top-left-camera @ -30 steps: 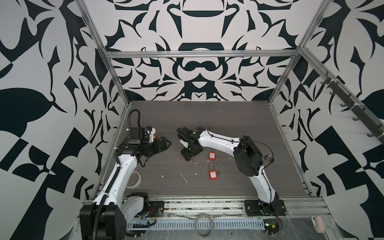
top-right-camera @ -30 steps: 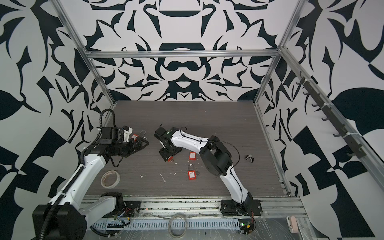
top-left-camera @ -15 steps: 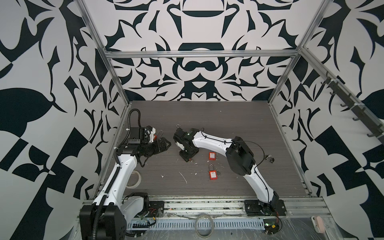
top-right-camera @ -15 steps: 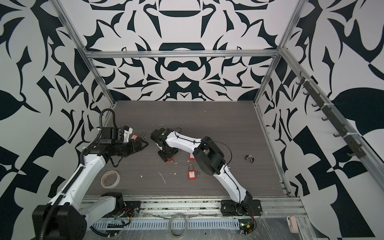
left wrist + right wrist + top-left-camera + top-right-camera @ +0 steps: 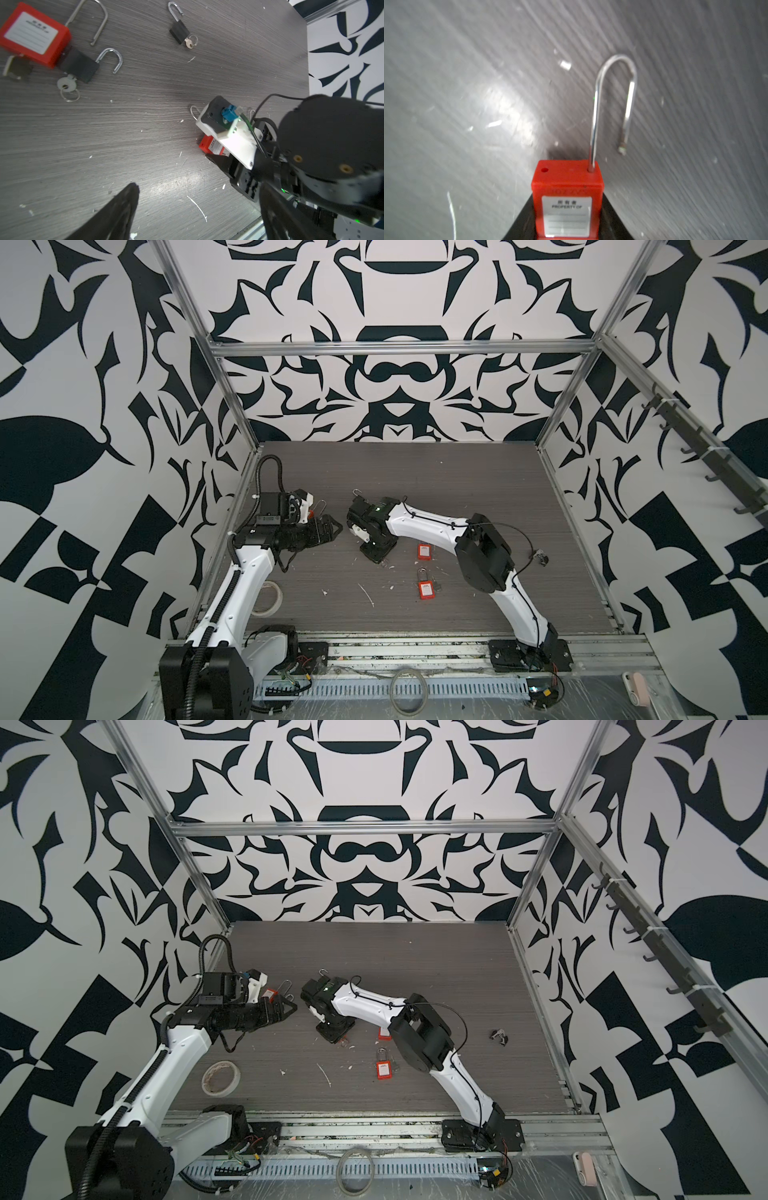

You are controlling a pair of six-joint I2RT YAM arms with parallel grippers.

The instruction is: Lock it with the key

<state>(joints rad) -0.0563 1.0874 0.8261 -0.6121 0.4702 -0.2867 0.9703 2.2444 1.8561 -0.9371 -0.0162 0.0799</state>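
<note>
Your right gripper (image 5: 568, 200) has just closed, pinching the red padlock (image 5: 566, 178), its shackle (image 5: 594, 116) open: the lock looks secured. Your left gripper (image 5: 328, 529) stays spread, empty.

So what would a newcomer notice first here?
The bold black-and-white walls all around. Then the red padlock, shackle open, between the right hand's fingers in the right wrist view; more open padlocks lie on the table in the left wrist view.
</note>
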